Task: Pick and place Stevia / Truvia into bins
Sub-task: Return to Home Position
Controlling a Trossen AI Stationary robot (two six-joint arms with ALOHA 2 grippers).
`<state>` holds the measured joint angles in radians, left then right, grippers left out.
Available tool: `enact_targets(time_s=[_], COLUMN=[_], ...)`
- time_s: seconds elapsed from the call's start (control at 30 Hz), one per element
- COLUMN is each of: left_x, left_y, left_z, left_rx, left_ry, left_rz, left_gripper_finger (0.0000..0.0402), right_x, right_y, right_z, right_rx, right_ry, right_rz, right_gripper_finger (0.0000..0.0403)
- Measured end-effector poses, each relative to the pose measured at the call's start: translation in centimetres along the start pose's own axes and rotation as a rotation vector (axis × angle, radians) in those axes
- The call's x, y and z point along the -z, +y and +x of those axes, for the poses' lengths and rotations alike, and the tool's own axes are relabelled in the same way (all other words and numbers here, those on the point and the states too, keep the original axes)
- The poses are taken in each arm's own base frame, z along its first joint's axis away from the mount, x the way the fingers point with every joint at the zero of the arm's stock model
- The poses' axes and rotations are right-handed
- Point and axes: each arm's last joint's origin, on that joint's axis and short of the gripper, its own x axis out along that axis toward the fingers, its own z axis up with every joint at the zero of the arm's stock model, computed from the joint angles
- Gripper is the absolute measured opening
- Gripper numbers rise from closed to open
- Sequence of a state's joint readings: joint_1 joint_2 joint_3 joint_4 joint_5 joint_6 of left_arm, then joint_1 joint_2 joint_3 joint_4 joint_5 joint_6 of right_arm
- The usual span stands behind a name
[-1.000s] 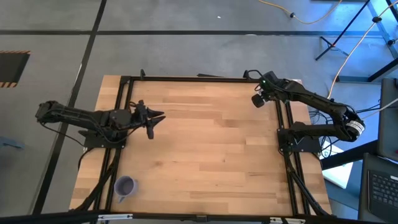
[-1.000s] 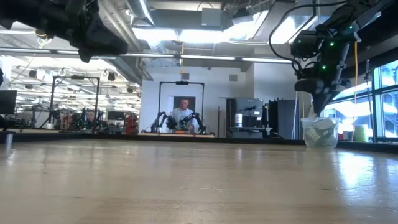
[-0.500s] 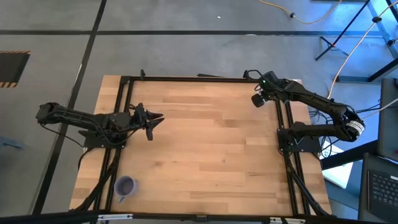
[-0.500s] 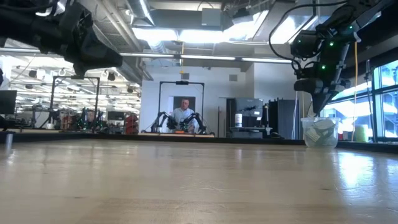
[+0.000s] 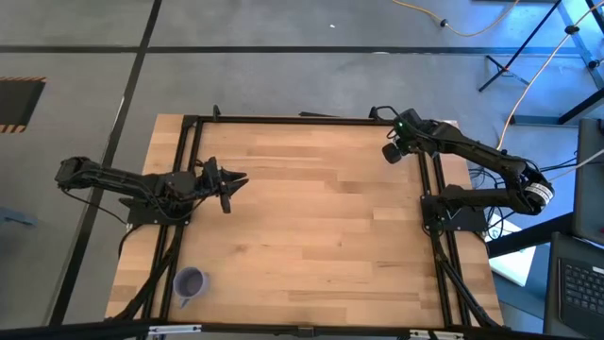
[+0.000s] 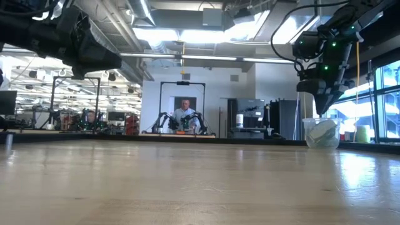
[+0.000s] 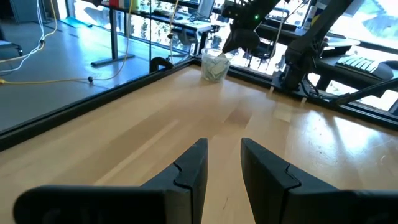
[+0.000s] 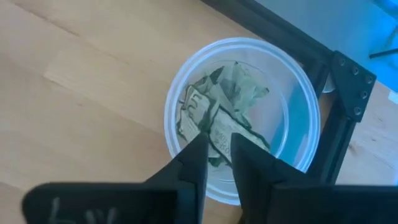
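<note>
1. The sorting looks finished. In the high view no sachet lies loose on the wooden table (image 5: 311,236).
2. The only Stevia sachets (image 8: 233,93) in sight are pale green and white. They sit crumpled together inside the translucent white cup (image 8: 292,124), which stands at the table's far right corner beside the black frame.
3. The purple cup (image 5: 191,280) stands well apart from it, at the near left edge of the table. I cannot tell whether anything lies in it.
4. The right claw (image 8: 217,142) hangs directly above the translucent cup. Its fingers are parted by only a narrow gap and pinch nothing, and the sachets show through that gap.
5. The left claw (image 7: 224,149) hovers over the left side of the table, pointing across it toward the far cup. It too shows a narrow gap with bare wood behind, and it carries nothing.
6. By my reading, what is left is only for both arms to pull back to their rest poses. The right arm has the farther way to go, since it is the one over the cup.
7. Against the frames of a second ago, the left arm has drawn back a little toward its own side and shows lower in the low view. The right arm has hardly shifted above the cup. Neither cup has moved, and the table was just as bare of sachets then.
</note>
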<state>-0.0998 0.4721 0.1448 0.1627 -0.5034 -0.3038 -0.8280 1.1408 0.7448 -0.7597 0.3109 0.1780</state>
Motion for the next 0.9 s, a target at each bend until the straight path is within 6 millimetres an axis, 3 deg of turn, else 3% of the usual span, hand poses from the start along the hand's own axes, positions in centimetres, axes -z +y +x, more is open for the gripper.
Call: enact_targets(time_s=[0.23, 0.43, 0.7, 0.9], left_x=[0.0, -0.5, -0.8, -1.1], left_y=[0.0, 0.2, 0.9, 1.2], left_z=[0.0, -0.4, -1.6, -2.5], left_rx=[-0.003, -0.028, -0.045, -0.028], left_ry=[-0.001, -0.047, -0.072, -0.109], left_rz=[0.011, 0.051, 0.066, 0.101], left_gripper_finger=[0.0091, 0.0091, 0.0090, 0.0090], right_x=[-0.1, -0.3, 2.9, 4.6], right_y=[-0.3, 0.5, 3.3, 4.1], right_z=[-0.1, -1.7, -3.7, -5.1], right_rx=[0.108, 0.043, -0.174, -0.321], right_ry=[-0.025, -0.131, -0.409, -0.595], right_rz=[0.002, -0.011, -0.027, -0.045], right_gripper_finger=[0.0083, 0.0084, 0.0084, 0.0084])
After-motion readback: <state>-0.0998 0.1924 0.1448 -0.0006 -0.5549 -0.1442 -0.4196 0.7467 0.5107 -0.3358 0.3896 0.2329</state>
